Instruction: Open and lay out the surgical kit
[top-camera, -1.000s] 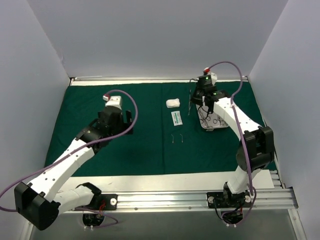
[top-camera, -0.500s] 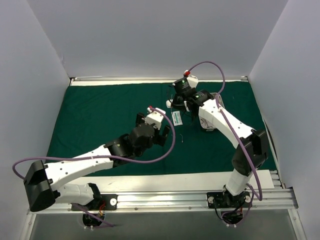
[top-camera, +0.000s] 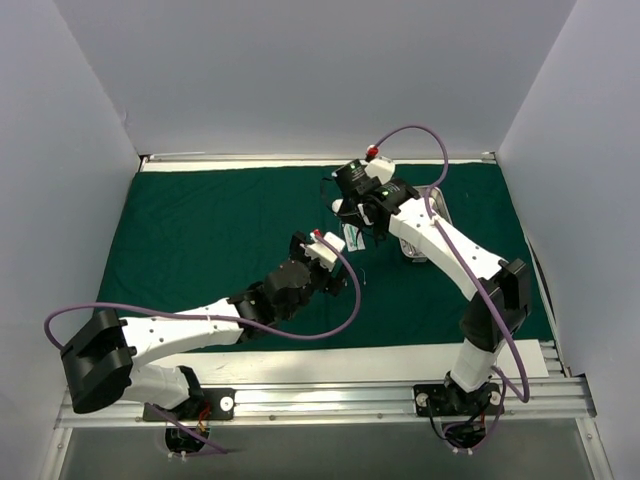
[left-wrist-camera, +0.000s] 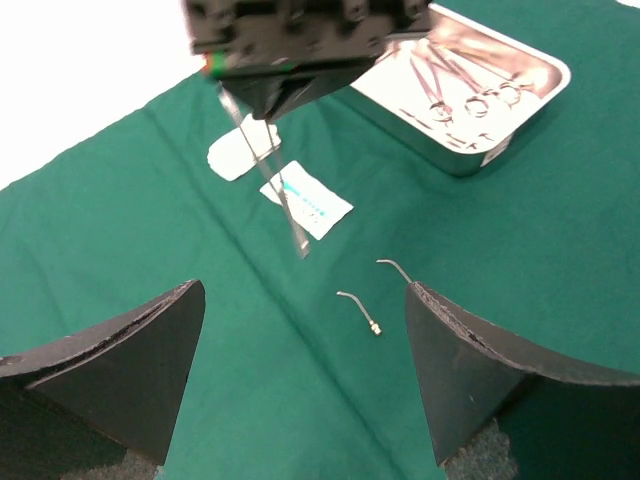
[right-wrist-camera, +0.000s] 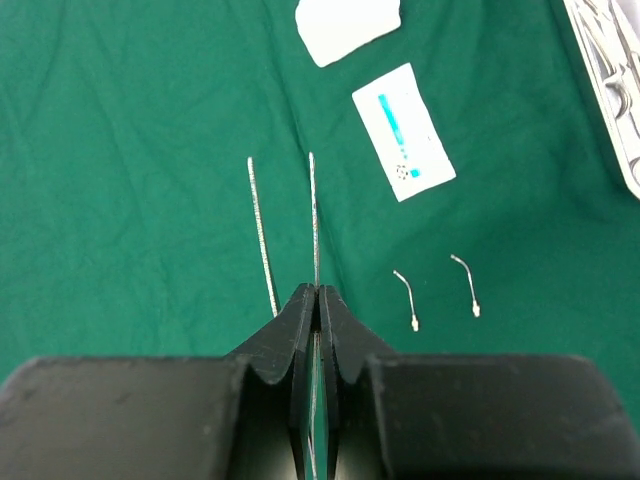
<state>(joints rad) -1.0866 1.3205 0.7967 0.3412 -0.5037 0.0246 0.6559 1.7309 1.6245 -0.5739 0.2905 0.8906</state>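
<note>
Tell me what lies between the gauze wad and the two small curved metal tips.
The small white packet lies flat on the green drape between the gauze wad and the curved tips, touching neither. The right wrist view shows it best.

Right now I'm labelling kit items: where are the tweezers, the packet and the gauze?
tweezers (right-wrist-camera: 314, 220): right wrist view, on the right prong.
packet (right-wrist-camera: 403, 146): right wrist view, its centre.
gauze wad (right-wrist-camera: 348, 25): right wrist view, its middle.

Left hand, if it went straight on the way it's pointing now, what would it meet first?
Probably the tweezers in the right hand, just ahead of the open left hand; depth is hard to judge.
</note>
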